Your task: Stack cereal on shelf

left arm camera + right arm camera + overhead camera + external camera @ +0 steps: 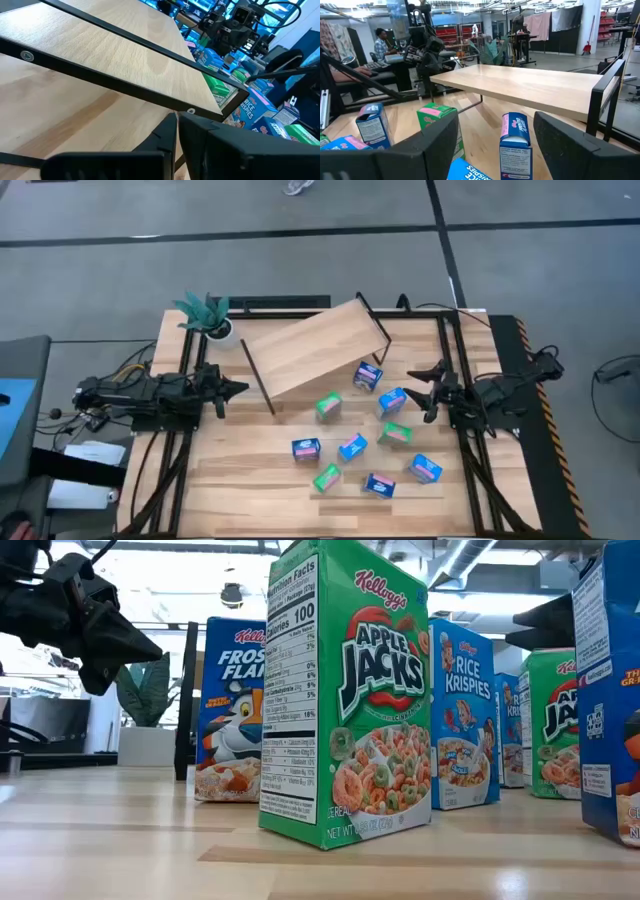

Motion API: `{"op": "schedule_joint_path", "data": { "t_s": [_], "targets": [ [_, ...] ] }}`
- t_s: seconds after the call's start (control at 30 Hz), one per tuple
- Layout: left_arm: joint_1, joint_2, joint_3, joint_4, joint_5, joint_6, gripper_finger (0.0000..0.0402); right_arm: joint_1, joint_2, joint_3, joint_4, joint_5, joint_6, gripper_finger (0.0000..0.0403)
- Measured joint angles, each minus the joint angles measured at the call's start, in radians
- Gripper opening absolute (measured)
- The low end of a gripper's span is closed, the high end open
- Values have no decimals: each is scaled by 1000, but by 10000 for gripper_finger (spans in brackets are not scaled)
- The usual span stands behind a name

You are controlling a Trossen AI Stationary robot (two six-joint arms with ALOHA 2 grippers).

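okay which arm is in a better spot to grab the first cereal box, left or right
Probably the right. The right gripper is open and sits beside a blue cereal box, with the other boxes close by. The left gripper is shut, on the far side of the shelf, with no box near it.

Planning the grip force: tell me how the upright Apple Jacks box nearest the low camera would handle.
The Apple Jacks box is probably light thin cardboard that dents under a hard squeeze. Standing tall on a narrow base, it would likely tip if pushed high.

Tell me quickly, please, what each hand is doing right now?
Left hand: closed, holding nothing, beside the shelf.
Right hand: open, holding nothing, next to a blue cereal box.
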Motion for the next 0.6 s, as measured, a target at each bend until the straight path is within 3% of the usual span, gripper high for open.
{"op": "schedule_joint_path", "data": {
  "t_s": [0.6],
  "targets": [
    [0,0,0,0,0,0,9,0,0,0,0,0,0,286]
  ]
}}
